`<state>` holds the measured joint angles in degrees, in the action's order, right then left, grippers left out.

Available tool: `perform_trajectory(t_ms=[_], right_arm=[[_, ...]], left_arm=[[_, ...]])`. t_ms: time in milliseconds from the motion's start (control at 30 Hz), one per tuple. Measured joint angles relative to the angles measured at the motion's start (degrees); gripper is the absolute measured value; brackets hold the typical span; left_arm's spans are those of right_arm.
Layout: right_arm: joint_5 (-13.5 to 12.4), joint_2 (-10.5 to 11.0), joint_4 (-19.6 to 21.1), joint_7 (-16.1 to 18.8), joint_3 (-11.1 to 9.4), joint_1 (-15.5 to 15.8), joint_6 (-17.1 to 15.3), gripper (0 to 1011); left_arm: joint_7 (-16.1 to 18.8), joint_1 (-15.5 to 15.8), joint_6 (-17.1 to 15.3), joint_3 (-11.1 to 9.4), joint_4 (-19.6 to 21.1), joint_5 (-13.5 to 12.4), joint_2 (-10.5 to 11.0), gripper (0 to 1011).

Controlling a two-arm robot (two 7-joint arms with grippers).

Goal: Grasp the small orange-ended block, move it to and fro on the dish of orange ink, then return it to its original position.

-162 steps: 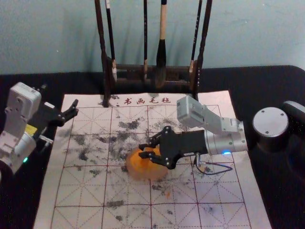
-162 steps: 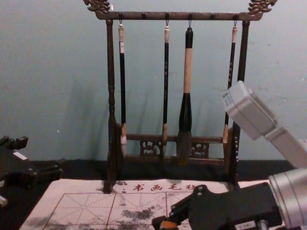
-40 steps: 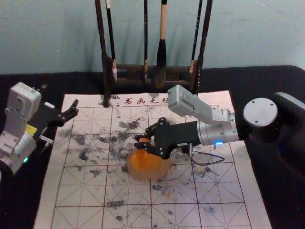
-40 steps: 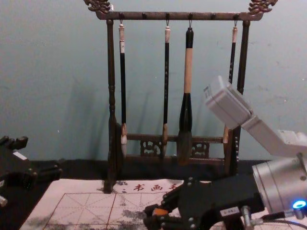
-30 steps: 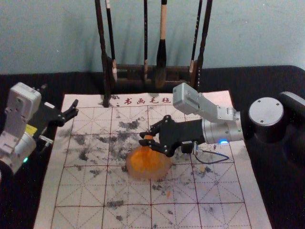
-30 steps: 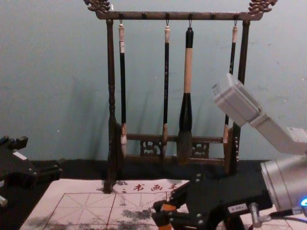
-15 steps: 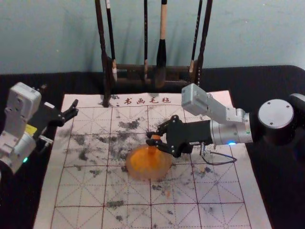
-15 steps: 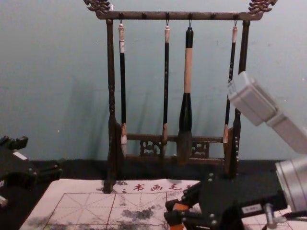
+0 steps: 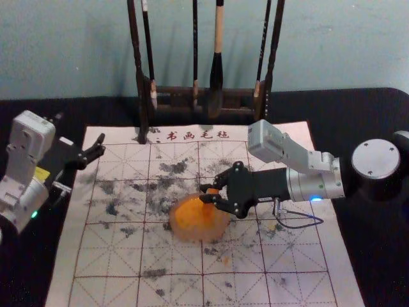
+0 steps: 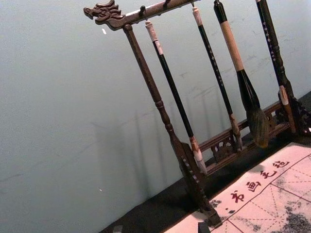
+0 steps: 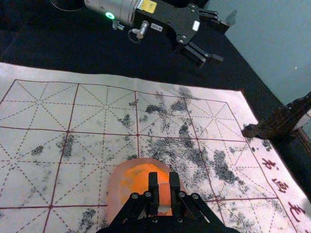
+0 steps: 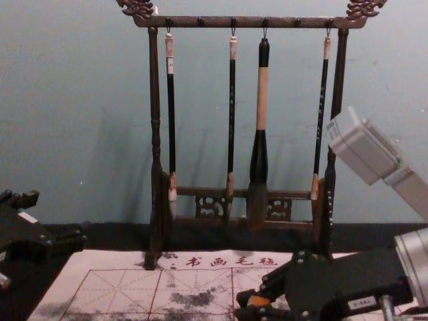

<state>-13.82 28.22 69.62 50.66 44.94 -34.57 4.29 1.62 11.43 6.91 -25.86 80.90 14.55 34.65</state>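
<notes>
My right gripper (image 9: 208, 194) is over the right back part of the ink dish (image 9: 185, 224), shut on the small orange block (image 9: 213, 191). In the right wrist view, the right gripper (image 11: 164, 194) has the block (image 11: 164, 195) between its two fingers, with the dish (image 11: 115, 191) and its orange ink behind. The chest view shows the orange block (image 12: 259, 301) between the fingertips at lower right. Whether the block touches the ink is hidden. My left gripper (image 9: 92, 153) is parked open beside the mat's left back corner.
A dark wooden rack (image 9: 172, 91) with several hanging brushes stands behind the mat. The white gridded mat (image 9: 108, 256) carries grey ink smudges and lies on a black tablecloth (image 9: 358, 112).
From the dish's back edge, my right gripper has moved to the right and a little nearer the robot, with the orange block still in it. The left arm and the dish have stayed put.
</notes>
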Motion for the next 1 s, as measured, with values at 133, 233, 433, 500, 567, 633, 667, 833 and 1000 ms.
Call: perform_trajectory(t_ms=[133, 233, 433, 500, 567, 633, 667, 833, 1000], right_arm=[[-0.16, 0.4, 0.85, 0.26, 0.01, 0.34, -0.12, 133], [-0.3, 0.68, 1.56, 0.54, 0.12, 0.61, -0.2, 133], [-0.46, 0.83, 2.26, 1.12, 0.6, 0.8, -0.21, 133], [-0.47, 0.72, 2.28, 1.25, 0.8, 0.79, -0.22, 133], [-0.49, 0.6, 2.26, 1.31, 0.95, 0.76, -0.21, 133], [-0.55, 0.38, 2.07, 1.44, 1.12, 0.64, -0.19, 133], [-0.55, 0.3, 2.01, 1.47, 1.18, 0.58, -0.18, 133], [-0.6, -0.28, 1.48, 1.71, 1.51, 0.23, -0.02, 133], [-0.68, -1.24, 0.64, 2.02, 1.94, -0.34, 0.23, 133]], left_arm=[[0.0, 0.0, 0.0, 0.0, 0.0, 0.0, 0.0, 1001], [0.0, 0.0, 0.0, 0.0, 0.0, 0.0, 0.0, 1001], [0.0, 0.0, 0.0, 0.0, 0.0, 0.0, 0.0, 1001], [0.0, 0.0, 0.0, 0.0, 0.0, 0.0, 0.0, 1001], [0.0, 0.0, 0.0, 0.0, 0.0, 0.0, 0.0, 1001], [0.0, 0.0, 0.0, 0.0, 0.0, 0.0, 0.0, 1001], [0.0, 0.0, 0.0, 0.0, 0.0, 0.0, 0.0, 1001], [0.0, 0.0, 0.0, 0.0, 0.0, 0.0, 0.0, 1001], [0.0, 0.0, 0.0, 0.0, 0.0, 0.0, 0.0, 1001]])
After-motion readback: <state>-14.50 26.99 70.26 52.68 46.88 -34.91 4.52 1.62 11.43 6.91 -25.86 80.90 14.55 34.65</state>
